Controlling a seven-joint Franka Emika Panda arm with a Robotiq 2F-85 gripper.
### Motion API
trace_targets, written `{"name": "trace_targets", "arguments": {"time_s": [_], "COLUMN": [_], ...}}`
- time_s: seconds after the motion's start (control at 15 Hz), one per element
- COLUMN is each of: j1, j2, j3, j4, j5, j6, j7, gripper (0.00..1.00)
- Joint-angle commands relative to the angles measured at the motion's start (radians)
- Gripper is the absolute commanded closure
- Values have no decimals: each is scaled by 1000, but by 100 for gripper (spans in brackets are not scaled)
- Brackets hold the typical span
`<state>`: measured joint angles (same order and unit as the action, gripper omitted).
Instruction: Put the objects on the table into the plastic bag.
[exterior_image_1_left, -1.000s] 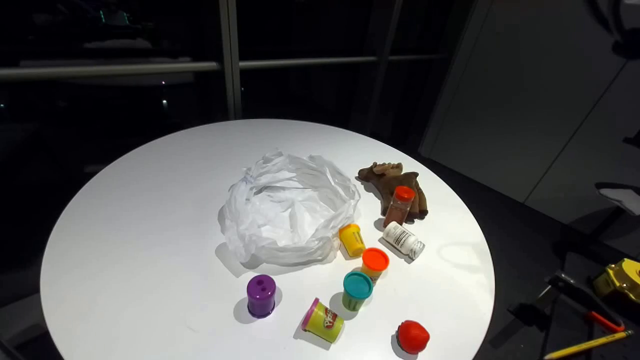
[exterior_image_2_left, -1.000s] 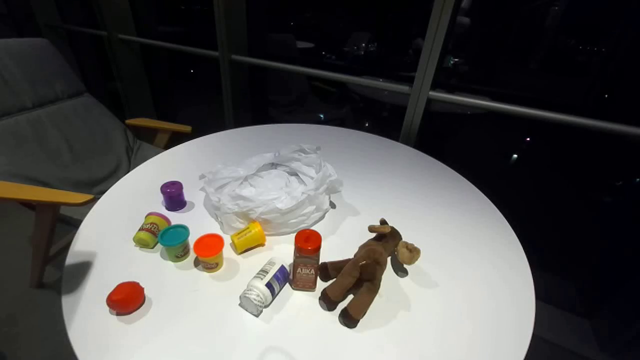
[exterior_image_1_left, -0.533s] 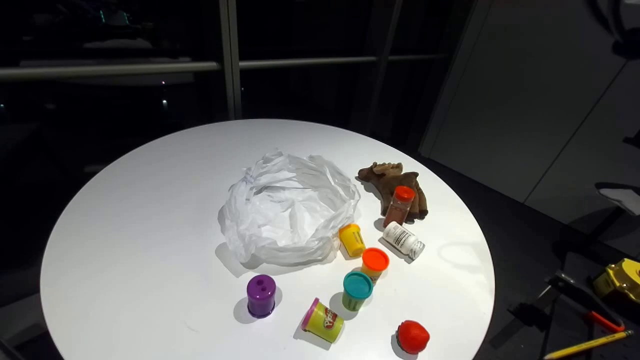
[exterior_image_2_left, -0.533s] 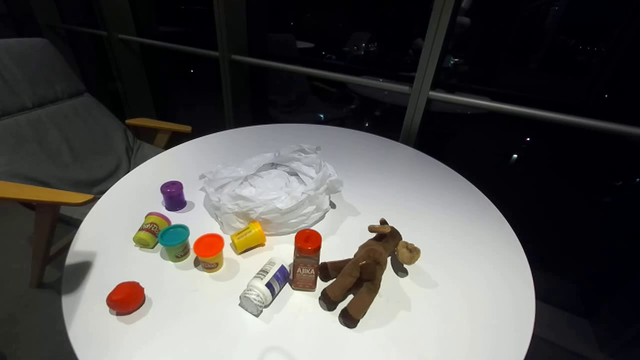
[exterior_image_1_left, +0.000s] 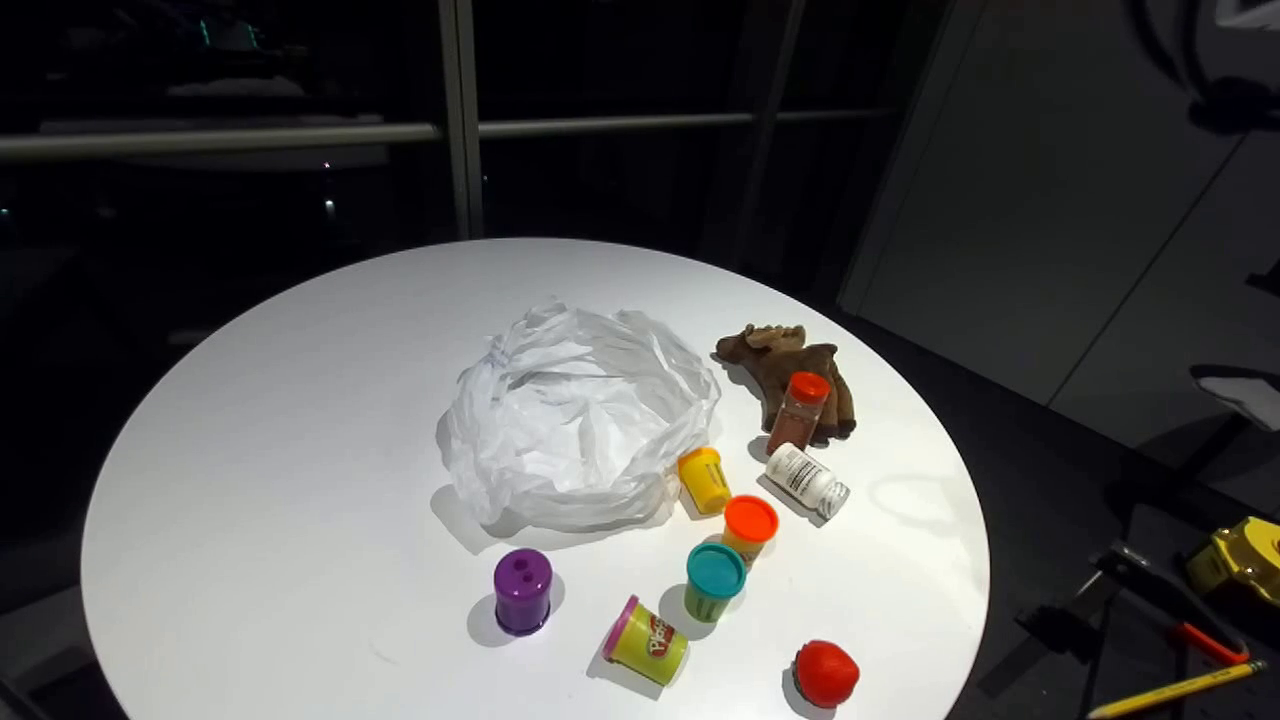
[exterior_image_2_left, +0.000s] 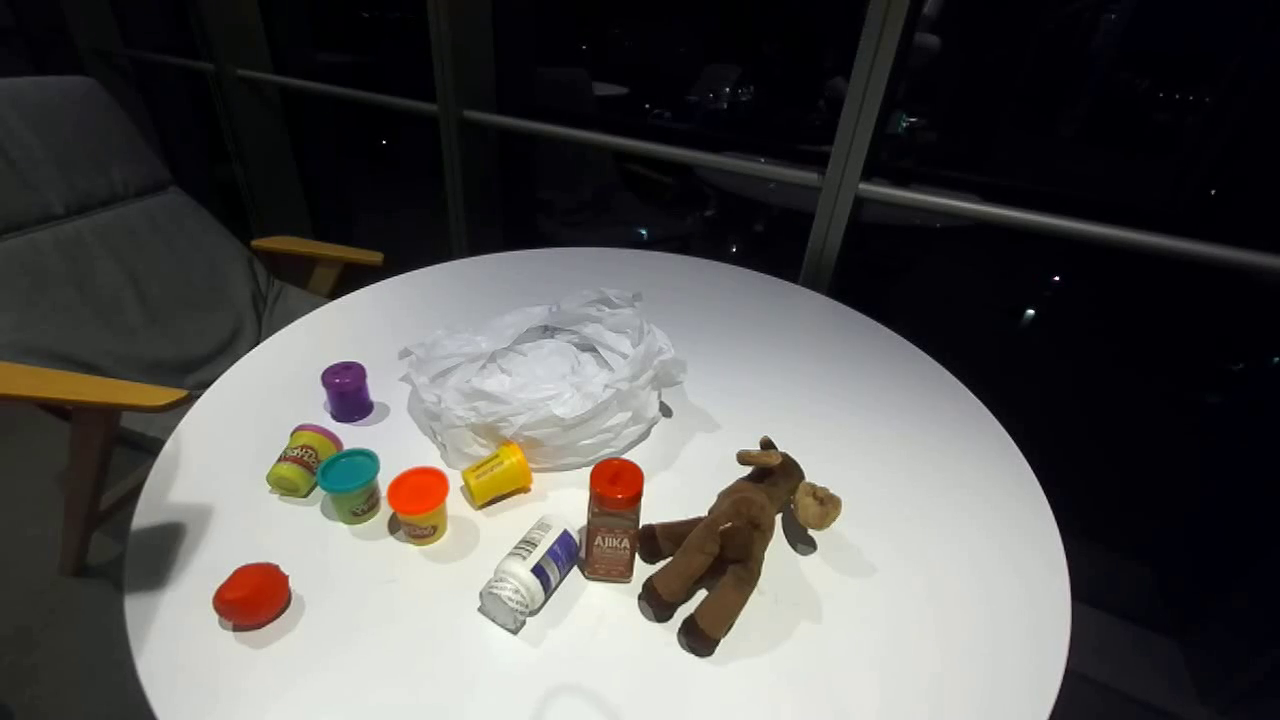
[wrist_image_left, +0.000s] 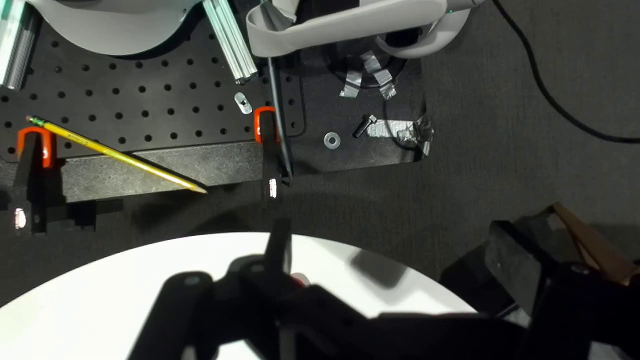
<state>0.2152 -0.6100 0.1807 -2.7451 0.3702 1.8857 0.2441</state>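
Observation:
The wrinkled translucent plastic bag (exterior_image_1_left: 585, 440) lies open-mouthed near the middle of the round white table (exterior_image_1_left: 270, 480); only film shows inside it. Around it, in both exterior views, are a purple cylinder (exterior_image_1_left: 522, 592), a tipped pink-lidded tub (exterior_image_1_left: 648, 645), a teal-lidded tub (exterior_image_1_left: 714, 572), an orange-lidded tub (exterior_image_1_left: 750, 522) and a tipped yellow tub (exterior_image_1_left: 706, 480) by the bag's edge. Farther round are a white bottle (exterior_image_2_left: 530, 570) on its side, a red-capped jar (exterior_image_2_left: 613, 520), a brown plush (exterior_image_2_left: 735, 540) and a red toy (exterior_image_2_left: 252, 595). My gripper (wrist_image_left: 392, 226) stands wide open, nothing between its fingers.
In the wrist view, a perforated black plate with orange clamps (wrist_image_left: 265, 122) and a yellow pencil (wrist_image_left: 117, 155) lies beyond the table's edge. A grey chair (exterior_image_2_left: 120, 240) stands beside the table. Window rails (exterior_image_2_left: 650, 150) run behind.
At the upper right of an exterior view, a dark cabled part of the arm has shifted left. The objects and the bag have not moved.

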Motion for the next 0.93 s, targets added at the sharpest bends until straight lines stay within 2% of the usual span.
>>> {"name": "trace_targets", "arguments": {"time_s": [0.0, 0.27, 0.6, 0.73, 0.87], "j1": [-87, -163, -215, -224, -215], "j2": [124, 324, 603, 687, 748], "j3": [-43, -79, -100, -120, -158], "j4": [48, 75, 140, 183, 227], "j5": [-51, -89, -158, -232, -327], "j6": [77, 309, 633, 706, 730], "j7": [-47, -37, 71, 161, 262], "gripper": [0, 0, 0, 0, 0]}}
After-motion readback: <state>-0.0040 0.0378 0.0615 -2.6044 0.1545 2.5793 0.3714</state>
